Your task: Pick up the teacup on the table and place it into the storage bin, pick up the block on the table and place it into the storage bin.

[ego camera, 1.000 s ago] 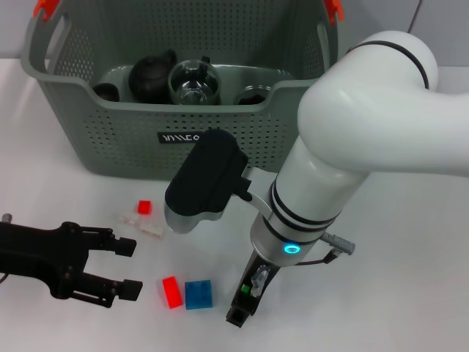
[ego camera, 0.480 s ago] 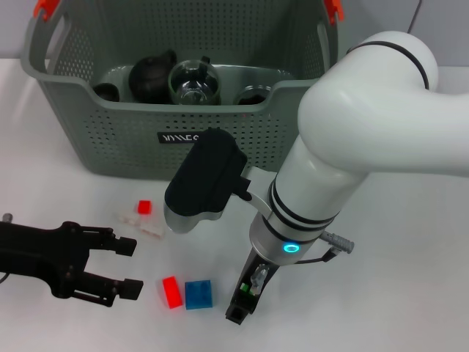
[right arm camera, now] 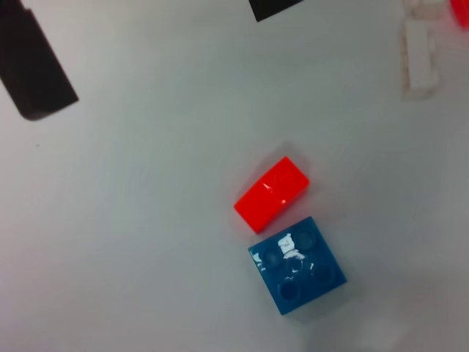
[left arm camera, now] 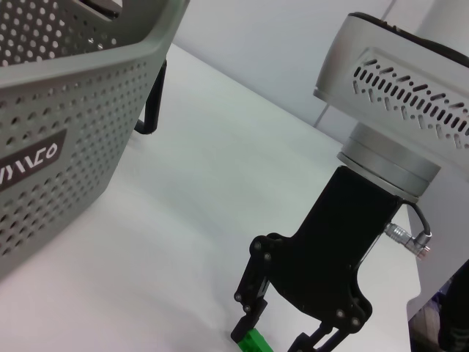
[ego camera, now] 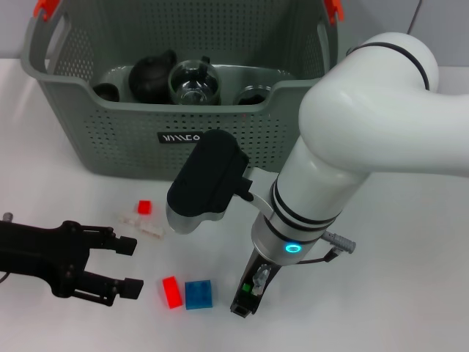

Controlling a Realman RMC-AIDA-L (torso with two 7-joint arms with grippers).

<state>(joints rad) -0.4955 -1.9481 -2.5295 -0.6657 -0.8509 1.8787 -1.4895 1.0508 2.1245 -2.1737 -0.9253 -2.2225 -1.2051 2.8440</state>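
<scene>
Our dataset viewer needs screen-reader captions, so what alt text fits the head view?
The right gripper reaches down over a green block on the white table, beside a blue block and a red block. The open left gripper waits nearby, before the grey storage bin.

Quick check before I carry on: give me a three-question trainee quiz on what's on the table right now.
1. True or false: the blue block lies inside the storage bin.
2. Which block sits at the right gripper? A: red block. B: green block. C: blue block.
3. Fill in: the left gripper, low over the table on the left, is ___ (open or shut).

Key: 1 false, it lies on the table. 2 B. 3 open.
</scene>
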